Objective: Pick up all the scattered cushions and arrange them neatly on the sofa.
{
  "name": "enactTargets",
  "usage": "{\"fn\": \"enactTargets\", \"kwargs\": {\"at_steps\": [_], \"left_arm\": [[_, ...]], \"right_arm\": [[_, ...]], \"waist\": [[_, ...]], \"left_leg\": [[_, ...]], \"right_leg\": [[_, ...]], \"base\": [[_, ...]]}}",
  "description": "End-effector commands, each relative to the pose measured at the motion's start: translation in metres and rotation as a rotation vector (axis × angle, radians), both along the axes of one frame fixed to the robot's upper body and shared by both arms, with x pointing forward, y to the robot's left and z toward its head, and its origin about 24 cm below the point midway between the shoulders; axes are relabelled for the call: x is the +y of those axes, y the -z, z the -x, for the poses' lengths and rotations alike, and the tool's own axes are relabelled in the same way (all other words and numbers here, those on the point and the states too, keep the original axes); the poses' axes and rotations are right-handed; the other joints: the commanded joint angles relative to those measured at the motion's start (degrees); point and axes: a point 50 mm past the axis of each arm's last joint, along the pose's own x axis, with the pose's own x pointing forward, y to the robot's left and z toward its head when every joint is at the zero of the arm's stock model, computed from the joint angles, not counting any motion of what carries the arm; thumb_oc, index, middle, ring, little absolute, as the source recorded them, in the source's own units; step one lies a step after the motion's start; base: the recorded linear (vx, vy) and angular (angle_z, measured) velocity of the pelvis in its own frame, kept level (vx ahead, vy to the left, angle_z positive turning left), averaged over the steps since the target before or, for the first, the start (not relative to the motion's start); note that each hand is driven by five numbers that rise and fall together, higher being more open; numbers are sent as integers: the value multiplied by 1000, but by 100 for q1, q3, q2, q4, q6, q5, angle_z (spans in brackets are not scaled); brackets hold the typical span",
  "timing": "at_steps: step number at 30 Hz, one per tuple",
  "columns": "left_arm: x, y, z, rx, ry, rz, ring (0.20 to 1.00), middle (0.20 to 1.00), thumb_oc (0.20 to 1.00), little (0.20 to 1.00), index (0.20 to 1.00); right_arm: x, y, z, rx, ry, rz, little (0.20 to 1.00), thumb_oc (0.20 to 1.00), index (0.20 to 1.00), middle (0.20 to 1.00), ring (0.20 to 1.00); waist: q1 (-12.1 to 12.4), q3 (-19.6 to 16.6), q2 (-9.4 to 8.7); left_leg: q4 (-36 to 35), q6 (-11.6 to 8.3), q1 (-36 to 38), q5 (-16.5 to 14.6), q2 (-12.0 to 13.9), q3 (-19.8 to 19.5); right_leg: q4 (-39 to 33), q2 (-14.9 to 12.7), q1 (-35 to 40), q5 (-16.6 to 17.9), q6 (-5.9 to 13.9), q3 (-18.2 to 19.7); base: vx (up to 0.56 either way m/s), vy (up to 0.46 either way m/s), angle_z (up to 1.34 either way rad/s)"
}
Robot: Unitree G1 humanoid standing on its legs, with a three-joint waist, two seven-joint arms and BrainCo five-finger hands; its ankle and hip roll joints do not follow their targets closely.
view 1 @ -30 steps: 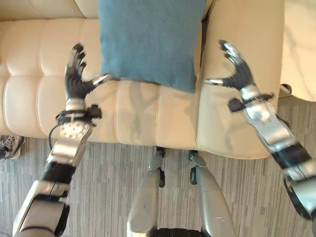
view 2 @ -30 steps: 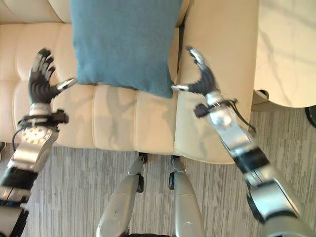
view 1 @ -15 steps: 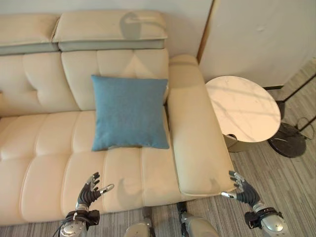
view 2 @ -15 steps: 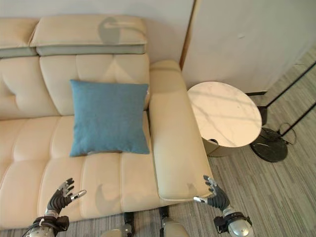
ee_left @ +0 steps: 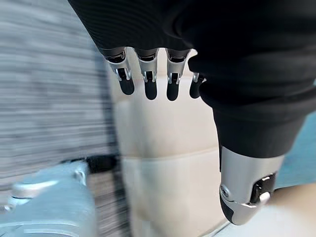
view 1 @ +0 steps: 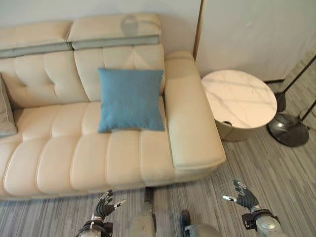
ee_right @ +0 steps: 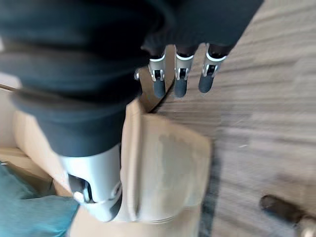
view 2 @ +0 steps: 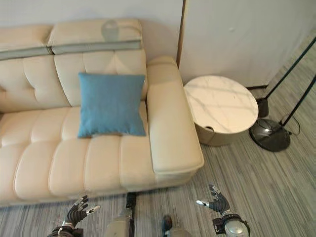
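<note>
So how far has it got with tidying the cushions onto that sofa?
One square blue fabric cushion already leans upright against the back of the cream leather sofa, beside its armrest. Nothing is in hand: the left hand and right hand hang open over the striped grey floor. A grey cushion shows partly at the sofa's far end; whether it needs straightening is unclear.

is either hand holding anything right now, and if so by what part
Nothing is held. The left hand and right hand are both open and empty over the floor, while the square blue fabric cushion rests on the cream leather sofa.
</note>
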Motion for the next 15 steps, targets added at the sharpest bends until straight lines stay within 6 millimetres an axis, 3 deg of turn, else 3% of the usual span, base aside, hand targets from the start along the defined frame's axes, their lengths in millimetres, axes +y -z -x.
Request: {"fn": "enactTargets", "kwargs": {"at_steps": [1, 2, 5, 15], "left_arm": [[8, -26, -28, -154, 34, -56, 1000, 1000, 1000, 1000, 1000], [7, -25, -27, -152, 27, -50, 1000, 1000, 1000, 1000, 1000], [5, -22, -27, -135, 34, -50, 1000, 1000, 1000, 1000, 1000], [7, -13, -22, -58, 94, -94, 1000, 1000, 1000, 1000, 1000]], "right_arm": [[-2, -5, -2, -54, 22, -18, 1000, 1000, 1000, 1000, 1000], [-2, -1, 2, -32, 33, -27, 1000, 1000, 1000, 1000, 1000], [-6, 4, 7, -9, 72, -33, 1000, 1000, 1000, 1000, 1000], [1, 11, 3, 23, 77, -59, 1000, 1000, 1000, 1000, 1000]], "waist": [[-35, -119, -215], [-72, -225, -157], [-186, -400, -117], [-173, -628, -134]], "left_leg": [[-475, 243, 479, -583, -144, 246], [-871, 250, 910, -571, -58, 188], [-1586, 224, 1261, -442, -21, 233], [-2103, 428, 1737, -453, -211, 372]], "right_leg": [[9, -333, 555, -828, 959, 100], [-41, -312, 542, -774, 1005, 75], [-116, -298, 552, -704, 1055, 0], [-49, -377, 620, -596, 1207, 125]], "base": [[-33, 164, 1], [1, 193, 21], [-15, 172, 34], [-20, 102, -14]]}}
